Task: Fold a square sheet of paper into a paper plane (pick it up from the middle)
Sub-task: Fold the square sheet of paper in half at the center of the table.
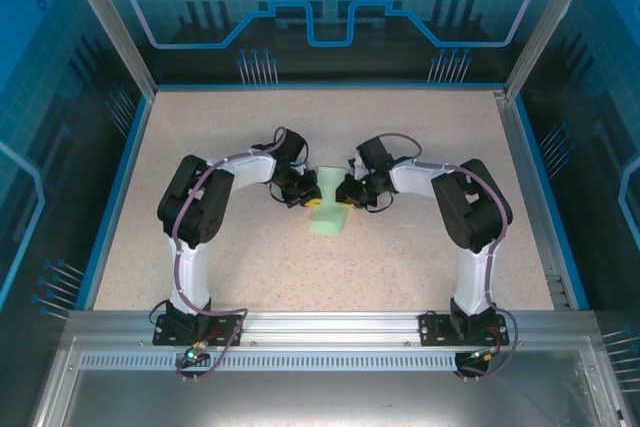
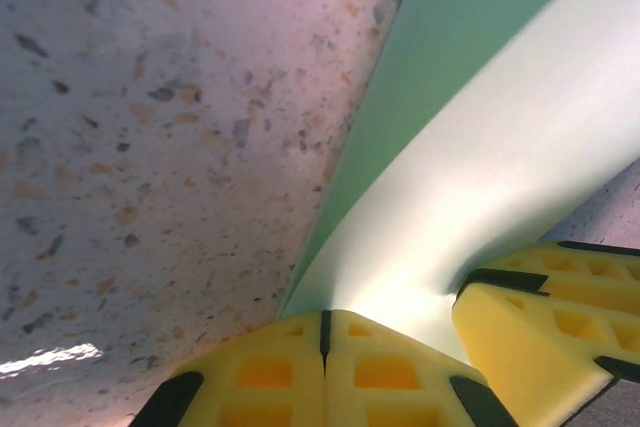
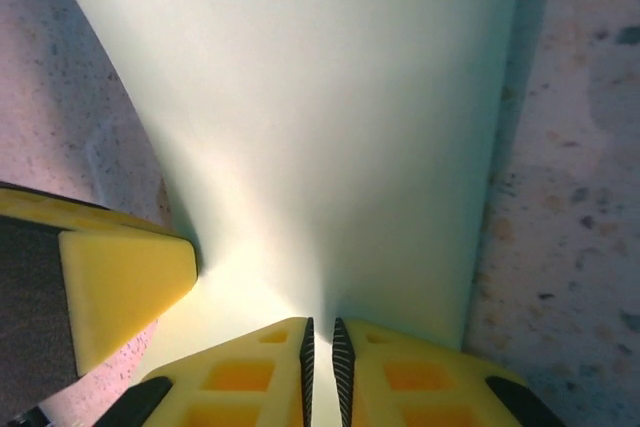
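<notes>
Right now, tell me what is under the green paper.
The speckled table shows around the green paper, pinched by the left gripper. The patch directly beneath is covered, so unseen.

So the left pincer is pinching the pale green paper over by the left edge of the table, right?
Not by the left edge. The left pincer is pinching the pale green paper near the middle of the table; the top view shows it.
</notes>
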